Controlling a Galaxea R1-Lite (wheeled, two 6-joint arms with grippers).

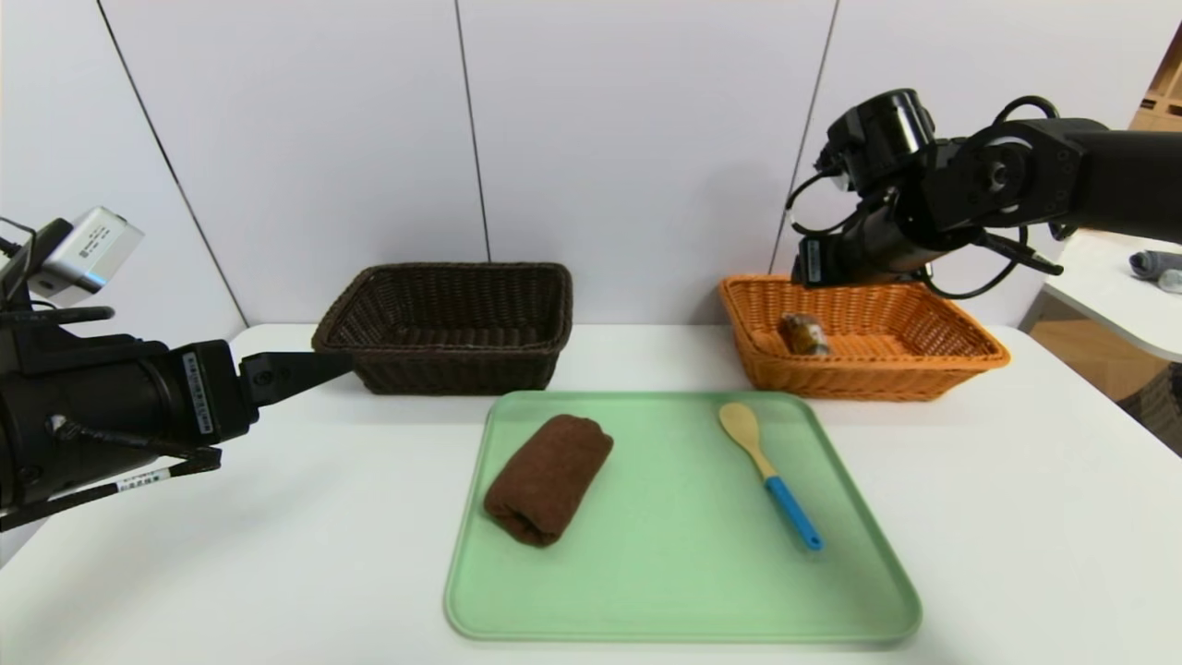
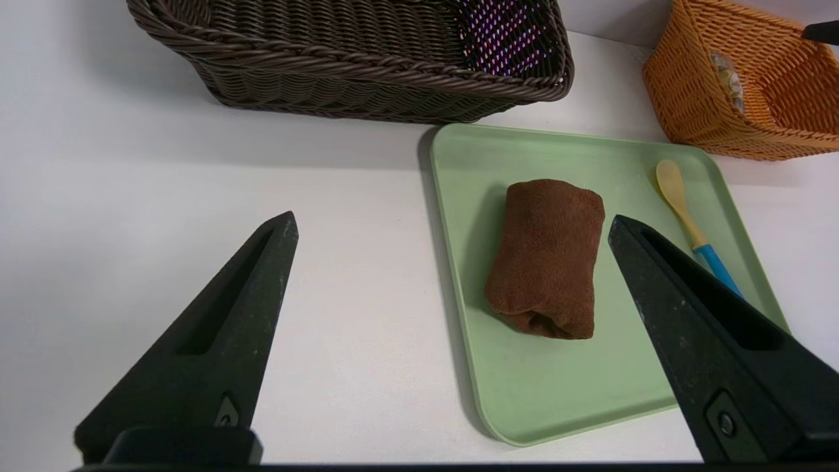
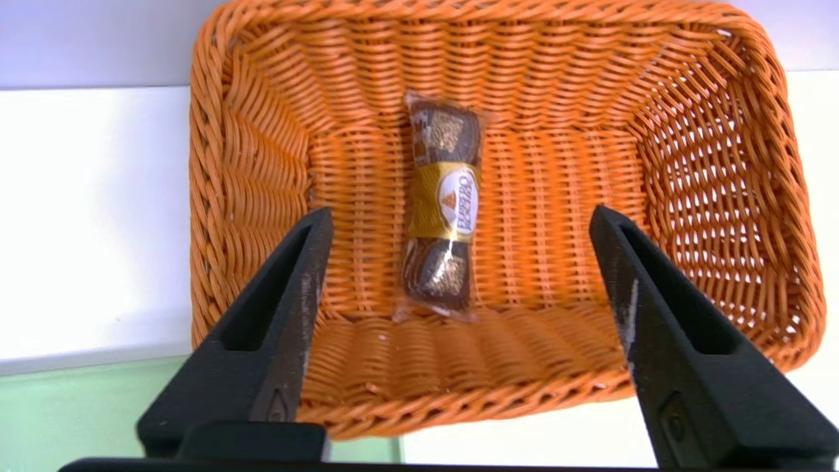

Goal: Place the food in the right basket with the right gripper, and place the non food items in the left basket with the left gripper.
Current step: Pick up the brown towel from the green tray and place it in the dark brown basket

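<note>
The food, a clear-wrapped brown-and-gold packet, lies loose on the floor of the orange right basket. My right gripper hovers above that basket, open, with nothing between its fingers. The dark brown rolled towel and the yellow spoon with a blue handle lie on the green tray. My left gripper hangs open at the far left, above the table, facing the towel and the spoon. The dark brown left basket holds nothing that I can see.
The green tray lies on the white table in front of both baskets. A wall stands close behind the baskets. A second white table with a grey object sits off to the right.
</note>
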